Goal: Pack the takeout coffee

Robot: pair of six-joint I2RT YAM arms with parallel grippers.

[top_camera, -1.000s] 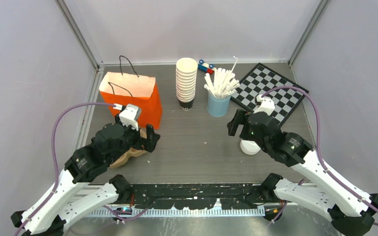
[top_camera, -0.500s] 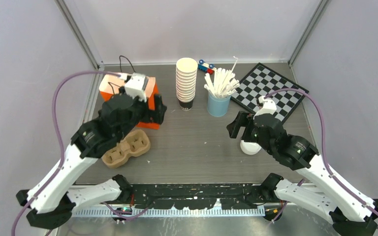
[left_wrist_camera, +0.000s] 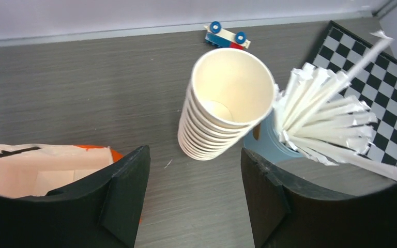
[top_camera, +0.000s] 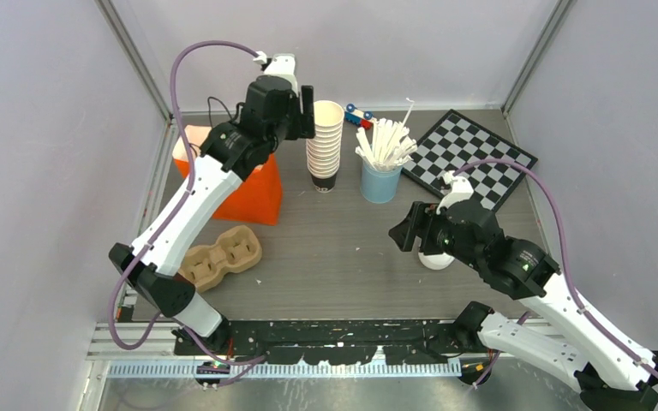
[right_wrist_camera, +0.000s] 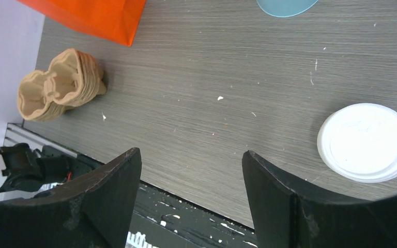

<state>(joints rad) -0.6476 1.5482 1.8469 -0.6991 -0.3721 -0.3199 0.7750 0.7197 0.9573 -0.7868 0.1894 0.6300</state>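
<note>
A round white lid (right_wrist_camera: 366, 142) lies on the table at right, partly under my right arm. My right gripper (top_camera: 413, 235) hovers just left of it, open and empty (right_wrist_camera: 191, 199); the lid lies outside its right finger. My left gripper (top_camera: 302, 116) is raised high at the back, above the orange paper bag (top_camera: 242, 184) and beside the stack of lidless cups (top_camera: 324, 145). It is open with nothing between its fingers (left_wrist_camera: 196, 206). The stack (left_wrist_camera: 227, 98) stands ahead of its jaws.
A brown pulp cup carrier (top_camera: 221, 257) lies at front left, also in the right wrist view (right_wrist_camera: 62, 85). A light-blue cup of white sticks (top_camera: 381, 175) stands by the stack. A chessboard (top_camera: 471, 158) and a small toy car (top_camera: 358, 114) sit at back right.
My left arm has lifted off the cup carrier and swung up and back over the orange bag to the cup stack. My right gripper has shifted slightly toward the near edge.
</note>
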